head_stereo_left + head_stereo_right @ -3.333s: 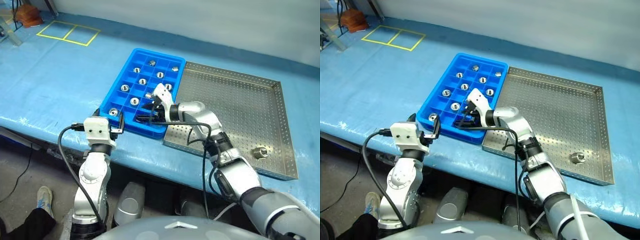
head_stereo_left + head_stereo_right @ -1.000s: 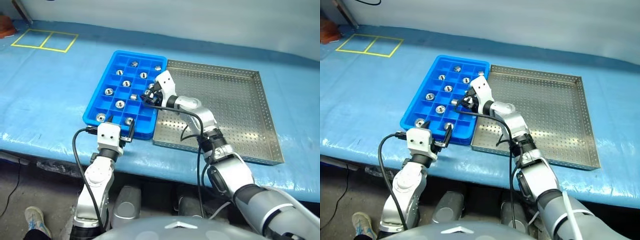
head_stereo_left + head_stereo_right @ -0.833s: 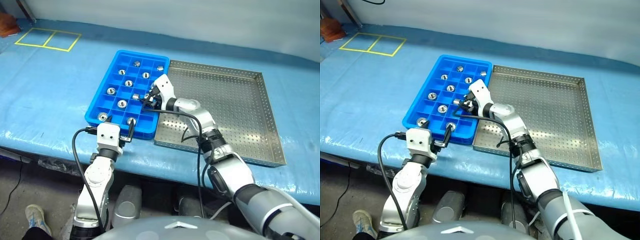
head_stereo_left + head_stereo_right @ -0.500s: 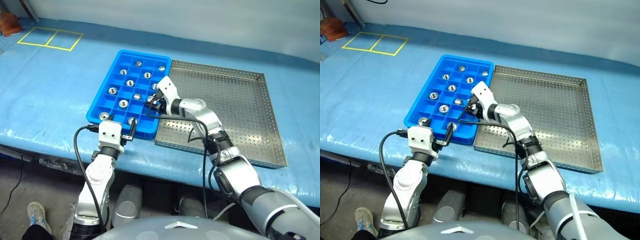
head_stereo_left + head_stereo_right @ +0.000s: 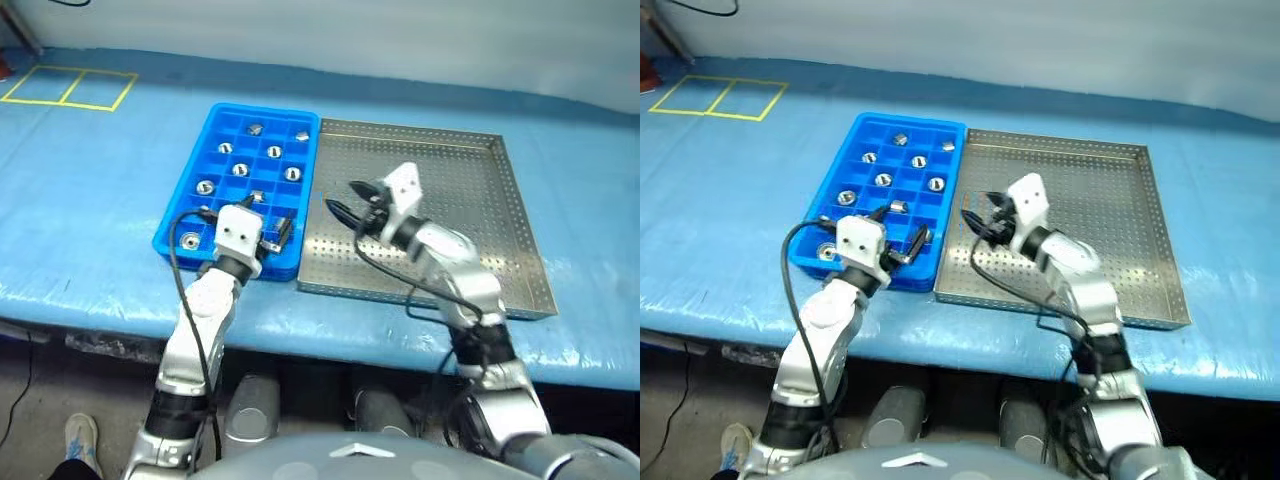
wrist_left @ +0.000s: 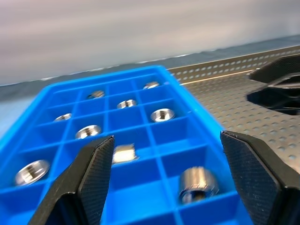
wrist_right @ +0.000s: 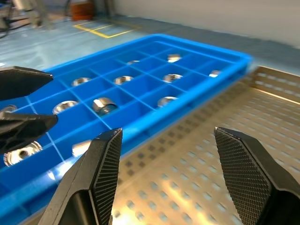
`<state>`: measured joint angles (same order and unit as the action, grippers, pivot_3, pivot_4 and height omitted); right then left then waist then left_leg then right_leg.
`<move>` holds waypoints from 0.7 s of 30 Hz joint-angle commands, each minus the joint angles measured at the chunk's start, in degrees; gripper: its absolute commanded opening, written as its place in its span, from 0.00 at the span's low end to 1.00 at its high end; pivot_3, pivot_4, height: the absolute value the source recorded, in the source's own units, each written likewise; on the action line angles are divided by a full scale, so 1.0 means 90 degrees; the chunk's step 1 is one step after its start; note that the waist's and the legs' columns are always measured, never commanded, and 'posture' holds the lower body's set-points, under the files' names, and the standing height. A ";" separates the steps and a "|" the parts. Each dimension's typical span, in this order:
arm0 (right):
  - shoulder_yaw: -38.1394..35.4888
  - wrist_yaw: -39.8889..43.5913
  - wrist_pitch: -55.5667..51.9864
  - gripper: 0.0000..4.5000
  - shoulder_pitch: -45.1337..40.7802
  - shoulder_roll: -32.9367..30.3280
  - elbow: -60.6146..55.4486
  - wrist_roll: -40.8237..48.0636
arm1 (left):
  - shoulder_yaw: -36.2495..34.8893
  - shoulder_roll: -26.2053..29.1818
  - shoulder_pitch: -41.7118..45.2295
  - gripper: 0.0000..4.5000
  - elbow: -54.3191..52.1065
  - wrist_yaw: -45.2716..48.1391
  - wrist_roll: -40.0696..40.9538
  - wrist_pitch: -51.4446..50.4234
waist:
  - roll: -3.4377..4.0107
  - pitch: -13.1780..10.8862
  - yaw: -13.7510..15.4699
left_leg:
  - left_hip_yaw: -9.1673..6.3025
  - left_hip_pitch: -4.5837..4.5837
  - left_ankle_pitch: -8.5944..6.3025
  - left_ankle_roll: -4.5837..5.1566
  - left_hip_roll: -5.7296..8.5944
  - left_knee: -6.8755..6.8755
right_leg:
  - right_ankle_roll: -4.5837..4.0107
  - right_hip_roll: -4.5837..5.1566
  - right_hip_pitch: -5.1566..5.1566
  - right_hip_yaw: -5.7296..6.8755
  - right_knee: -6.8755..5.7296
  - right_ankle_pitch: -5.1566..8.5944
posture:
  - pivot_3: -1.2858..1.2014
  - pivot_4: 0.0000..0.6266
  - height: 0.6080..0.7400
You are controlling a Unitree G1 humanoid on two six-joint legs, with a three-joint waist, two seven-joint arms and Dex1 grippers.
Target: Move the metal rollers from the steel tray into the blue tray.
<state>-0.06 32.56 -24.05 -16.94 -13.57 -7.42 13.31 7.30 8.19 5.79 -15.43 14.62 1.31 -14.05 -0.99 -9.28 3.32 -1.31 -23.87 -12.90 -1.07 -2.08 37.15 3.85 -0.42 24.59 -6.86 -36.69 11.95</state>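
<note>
The blue tray point(image 5: 196, 212) lies left of the steel tray point(image 5: 455, 215), their sides touching. Several metal rollers point(image 5: 240, 169) sit singly in the blue tray's cells; one lies on its side point(image 6: 124, 153), another stands in a near cell point(image 6: 199, 183). My right gripper point(image 5: 346, 199) hovers over the steel tray's left part, open and holding nothing, pointing toward the blue tray point(image 7: 140, 89). My left gripper point(image 5: 898, 227) hangs open over the blue tray's near right corner, nothing between its fingers.
Both trays rest on a blue-covered table point(image 5: 90, 230) whose front edge runs just below them. Yellow tape rectangles point(image 5: 68, 86) mark the far left. Black cables loop from each wrist.
The right gripper left a roller in a blue tray cell and drew back right over the steel tray. The left gripper moved forward over the blue tray's corner. The camera shifted.
</note>
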 commanded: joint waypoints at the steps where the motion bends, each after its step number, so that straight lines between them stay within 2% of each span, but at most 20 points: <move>1: -0.0308 -0.0423 -0.0010 0.73 0.0652 -0.0225 -0.0831 -0.0100 | 0.0021 0.0050 0.0329 0.88 0.0412 0.0433 0.0257 0.0424 | 0.0002 0.0001 -0.0275 | -0.0001 0.0002 0.0000 0.0000 -0.0001 0.0000 | 0.0000 -0.0002 -0.0001 0.0000 -0.0001 0.0000 | 0.47 0.24 1.00; 3: -0.0398 -0.0596 -0.0044 0.73 0.1058 -0.0249 -0.1137 -0.0048 | 0.0058 0.0129 0.0479 0.88 0.0738 0.0658 0.0285 0.0619 | 0.0004 0.0002 -0.0574 | 0.0000 0.0008 0.0000 0.0000 -0.0002 -0.0001 | 0.0000 -0.0002 -0.0002 -0.0002 -0.0012 0.0001 | 0.46 0.24 1.00; 4: -0.0456 -0.0677 -0.0066 0.74 0.1229 -0.0207 -0.1284 0.0043 | 0.0057 0.0156 0.0550 0.92 0.0893 0.0724 0.0273 0.0701 | 0.0004 0.0002 -0.0734 | 0.0003 0.0014 0.0000 0.0001 -0.0006 -0.0001 | 0.0001 -0.0007 -0.0001 -0.0005 -0.0015 0.0001 | 0.45 0.24 1.00; 6: -0.0551 -0.0801 -0.0076 0.82 0.1463 -0.0057 -0.1514 0.0270 | 0.0011 0.0147 0.0669 1.00 0.1107 0.0812 0.0318 0.0824 | 0.0005 0.0002 -0.0974 | 0.0002 0.0023 0.0001 0.0000 -0.0009 -0.0001 | 0.0001 -0.0012 -0.0003 -0.0007 -0.0026 0.0001 | 0.45 0.24 1.00; 9: -0.0480 -0.1022 0.0080 0.99 0.1681 0.0045 -0.1743 0.0180 | -0.0035 0.0116 0.0758 1.00 0.1280 0.0807 0.0292 0.1003 | 0.0005 0.0002 -0.1230 | 0.0001 0.0030 0.0003 0.0000 -0.0011 0.0007 | 0.0004 -0.0017 -0.0007 -0.0015 -0.0038 -0.0001 | 0.44 0.24 1.00; 13: -0.0291 -0.1286 0.0537 0.99 0.1879 0.0077 -0.1690 -0.0217 | -0.0048 0.0050 0.0675 1.00 0.1239 0.0880 0.0393 0.1376 | 0.0005 0.0003 -0.1383 | 0.0002 0.0030 0.0004 0.0000 -0.0005 0.0020 | 0.0012 -0.0012 -0.0016 -0.0020 -0.0037 -0.0005 | 0.45 0.24 1.00; 21: -0.0371 -0.1142 0.0725 0.99 0.1723 -0.0024 -0.1539 -0.0020 | 0.0073 0.0061 0.0338 1.00 0.1010 0.0908 0.0364 0.1560 | 0.0004 0.0002 -0.1414 | -0.0004 0.0025 0.0004 0.0001 -0.0002 0.0017 | 0.0019 -0.0013 -0.0015 -0.0022 -0.0030 -0.0010 | 0.47 0.24 1.00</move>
<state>-2.73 22.44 -19.09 -0.47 -13.40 -20.61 12.83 7.42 8.79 8.71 -3.23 22.96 5.02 -1.64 -0.95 -9.26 -9.40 -1.34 -23.64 -12.86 -1.06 -2.10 37.30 4.02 -0.53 24.45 -7.06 -36.97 11.86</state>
